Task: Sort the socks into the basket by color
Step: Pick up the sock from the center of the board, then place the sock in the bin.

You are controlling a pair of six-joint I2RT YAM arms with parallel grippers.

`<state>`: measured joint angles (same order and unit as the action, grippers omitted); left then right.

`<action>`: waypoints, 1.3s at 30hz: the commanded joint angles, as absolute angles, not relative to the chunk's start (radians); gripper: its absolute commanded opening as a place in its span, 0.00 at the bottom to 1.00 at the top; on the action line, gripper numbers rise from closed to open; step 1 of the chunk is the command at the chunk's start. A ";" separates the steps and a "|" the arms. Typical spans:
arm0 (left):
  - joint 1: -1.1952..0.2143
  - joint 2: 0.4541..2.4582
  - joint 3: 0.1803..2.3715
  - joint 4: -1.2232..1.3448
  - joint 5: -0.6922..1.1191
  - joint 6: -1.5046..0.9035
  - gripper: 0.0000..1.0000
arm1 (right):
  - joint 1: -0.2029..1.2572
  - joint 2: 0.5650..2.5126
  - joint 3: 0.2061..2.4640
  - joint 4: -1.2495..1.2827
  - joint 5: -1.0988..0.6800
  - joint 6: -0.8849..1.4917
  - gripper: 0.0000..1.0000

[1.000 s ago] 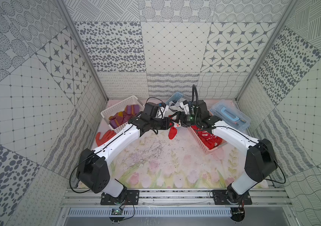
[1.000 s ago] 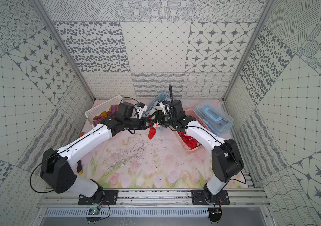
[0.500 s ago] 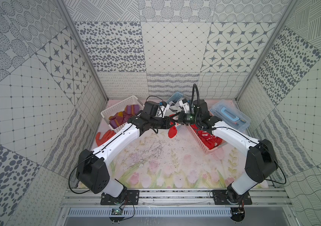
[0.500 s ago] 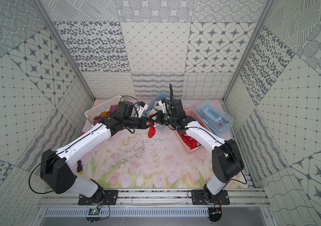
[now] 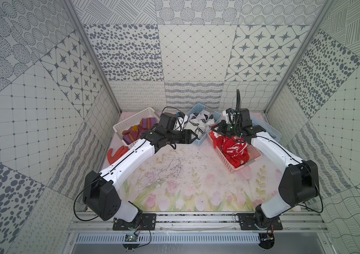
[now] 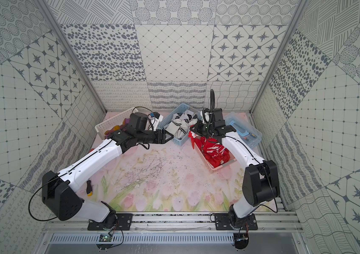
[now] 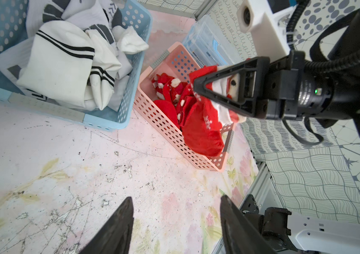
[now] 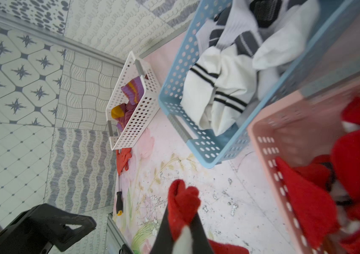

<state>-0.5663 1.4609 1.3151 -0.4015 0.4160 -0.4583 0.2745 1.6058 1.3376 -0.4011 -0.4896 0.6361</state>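
Gripping a red sock [image 8: 182, 198], the right end effector [image 8: 182, 217] is hovering at the pink basket's [image 7: 163, 125] far end. The left end effector [image 7: 175, 199] is hanging jaws apart, empty, beside the blue basket [image 7: 128, 88].

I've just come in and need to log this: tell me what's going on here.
Two robot arms are sorting socks by color. The right gripper is shut on a red sock, held up at the pink basket, which holds the other red socks. The left gripper is open and empty near the blue basket of white socks. Purple-mustard socks lie in the white basket. An orange glove and a screwdriver lie on the table, outside the baskets.
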 commanded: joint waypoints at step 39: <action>-0.508 1.501 1.381 -0.536 0.293 -0.420 0.64 | 0.146 2.007 1.369 -0.389 -0.104 0.503 0.28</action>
